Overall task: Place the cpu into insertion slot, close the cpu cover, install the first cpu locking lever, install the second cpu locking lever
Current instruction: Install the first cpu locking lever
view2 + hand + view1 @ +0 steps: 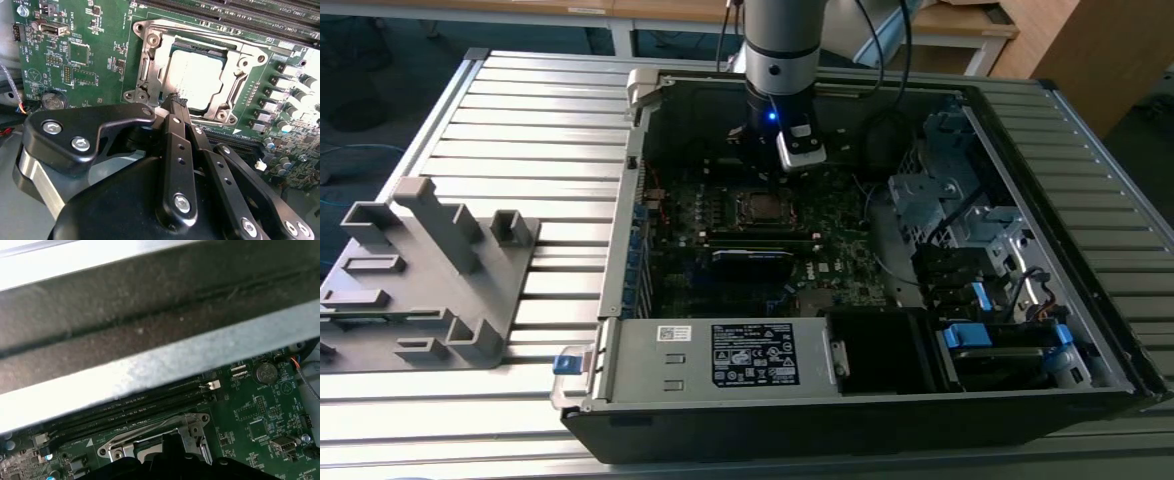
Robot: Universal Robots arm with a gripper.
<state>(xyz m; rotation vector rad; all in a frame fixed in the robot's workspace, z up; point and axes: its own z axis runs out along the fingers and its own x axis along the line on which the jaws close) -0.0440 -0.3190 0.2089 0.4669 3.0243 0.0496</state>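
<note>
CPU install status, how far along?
Done: the cpu sits in the insertion slot, the cpu cover lowered over it. In hand: the pincer, shut, tip at the cover's edge. Left: possibly the locking levers; whether either is latched, I cannot tell.

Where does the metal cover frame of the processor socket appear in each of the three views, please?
Exterior view: the cover frame sits mid-board inside the open computer case.
Second wrist view: the cover frame rings the grey chip, near the memory slots.
First wrist view: the cover frame lies beside the memory slots.
Shared landmark: the green board; in both wrist views, also the coin battery.
</note>
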